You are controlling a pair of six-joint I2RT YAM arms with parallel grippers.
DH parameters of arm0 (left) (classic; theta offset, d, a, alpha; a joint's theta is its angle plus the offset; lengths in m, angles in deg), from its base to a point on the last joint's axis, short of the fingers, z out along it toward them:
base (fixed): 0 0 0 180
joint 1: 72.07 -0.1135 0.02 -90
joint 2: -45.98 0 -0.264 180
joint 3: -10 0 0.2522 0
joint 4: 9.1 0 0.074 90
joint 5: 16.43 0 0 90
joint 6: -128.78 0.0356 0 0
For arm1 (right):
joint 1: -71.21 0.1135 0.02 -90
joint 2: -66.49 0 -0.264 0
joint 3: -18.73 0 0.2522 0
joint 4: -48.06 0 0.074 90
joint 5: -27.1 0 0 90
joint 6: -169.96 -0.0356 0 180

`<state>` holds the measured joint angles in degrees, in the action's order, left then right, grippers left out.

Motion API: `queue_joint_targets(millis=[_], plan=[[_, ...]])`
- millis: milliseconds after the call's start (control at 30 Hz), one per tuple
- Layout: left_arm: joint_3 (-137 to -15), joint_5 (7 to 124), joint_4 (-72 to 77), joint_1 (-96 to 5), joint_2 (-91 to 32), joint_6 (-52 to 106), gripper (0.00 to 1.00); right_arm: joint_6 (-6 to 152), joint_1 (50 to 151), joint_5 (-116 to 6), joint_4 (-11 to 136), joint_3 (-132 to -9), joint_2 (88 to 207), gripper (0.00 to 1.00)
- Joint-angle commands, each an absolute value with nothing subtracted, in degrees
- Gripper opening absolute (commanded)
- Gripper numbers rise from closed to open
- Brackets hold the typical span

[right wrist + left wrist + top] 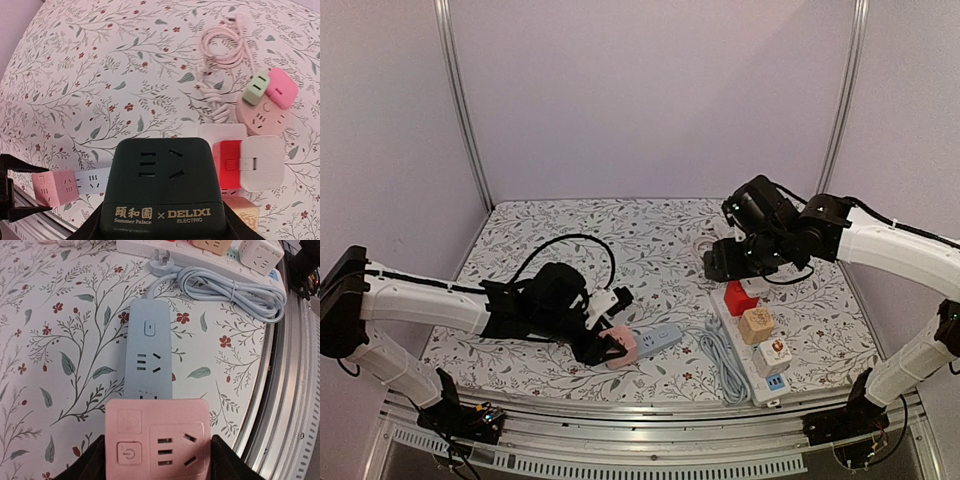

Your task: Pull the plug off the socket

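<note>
My left gripper (157, 450) is clamped on a pink cube-shaped plastic plug adapter (165, 420), one dark finger against each side. The pink cube sits at the near end of a slim pale blue plastic power strip (148, 355), covering that end. From my wrist view I cannot tell whether its pins are seated in the strip or just above it. The blue strip lies flat on the floral-printed tablecloth (100, 75). Its pale blue coiled cable (235, 292) is bundled beyond its far end, with the three-pin plug (161, 262) lying loose beside a long white plastic power strip (131, 247).

My right gripper (162, 225) is closed around a black cube-shaped plug adapter with gold lettering (160, 170), a finger on either side of its lower part. The black cube hangs over the far end of the white strip, held well clear of it and not plugged in. Just beside it a red cube adapter (227, 165) touches a white cube adapter (262, 162). In the overhead view a tan cube adapter (757, 325) stands further along the same strip. Beyond them lies a pink rounded power strip (262, 115) with its pink coiled cord (222, 65).
</note>
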<state>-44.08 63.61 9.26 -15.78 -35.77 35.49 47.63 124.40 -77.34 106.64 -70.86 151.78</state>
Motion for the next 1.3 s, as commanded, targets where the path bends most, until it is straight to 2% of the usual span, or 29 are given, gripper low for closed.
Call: queue_joint_targets(millis=[0, 133, 200, 267, 400, 433, 567, 700, 967, 1267], plan=[[-42.8, 61.9, 7.0, -16.8, -35.0, 31.2, 0.34, 48.4, 114.7, -87.3, 109.9, -66.4, 143.8, 0.25], [-43.0, 61.6, 6.8, -16.8, -35.3, 30.0, 0.4, 49.2, 104.0, -87.7, 108.4, -60.2, 139.0, 0.25], [-42.9, 61.8, 6.8, -16.8, -35.1, 29.5, 0.49, 49.9, 99.9, -87.2, 106.6, -57.5, 138.0, 0.25], [-42.8, 61.5, 6.5, -16.8, -34.7, 28.9, 0.62, 50.6, 96.5, -86.7, 104.0, -55.0, 138.0, 0.25], [-42.4, 60.0, 5.7, -16.8, -33.3, 27.5, 0.97, 52.5, 89.7, -83.7, 97.8, -49.4, 139.2, 0.26], [-42.3, 60.0, 5.6, -16.8, -33.0, 27.2, 0.99, 53.0, 88.2, -82.5, 96.1, -48.3, 139.6, 0.26], [-42.6, 60.5, 6.4, -17.4, -30.8, 25.3, 1.0, 54.0, 85.4, -80.5, 91.1, -45.1, 141.2, 0.29], [-43.9, 61.8, 8.3, -19.4, -28.9, 22.6, 1.0, 54.2, 84.7, -79.5, 87.9, -43.4, 144.2, 0.39], [-40.7, 58.7, 5.6, -23.9, -25.5, 20.7, 1.0, 54.8, 84.4, -79.9, 86.3, -43.0, 150.5, 0.45], [-38.5, 57.4, 5.7, -27.7, -22.4, 20.7, 1.0, 53.5, 84.3, -79.2, 86.8, -42.6, 150.4, 0.75]])
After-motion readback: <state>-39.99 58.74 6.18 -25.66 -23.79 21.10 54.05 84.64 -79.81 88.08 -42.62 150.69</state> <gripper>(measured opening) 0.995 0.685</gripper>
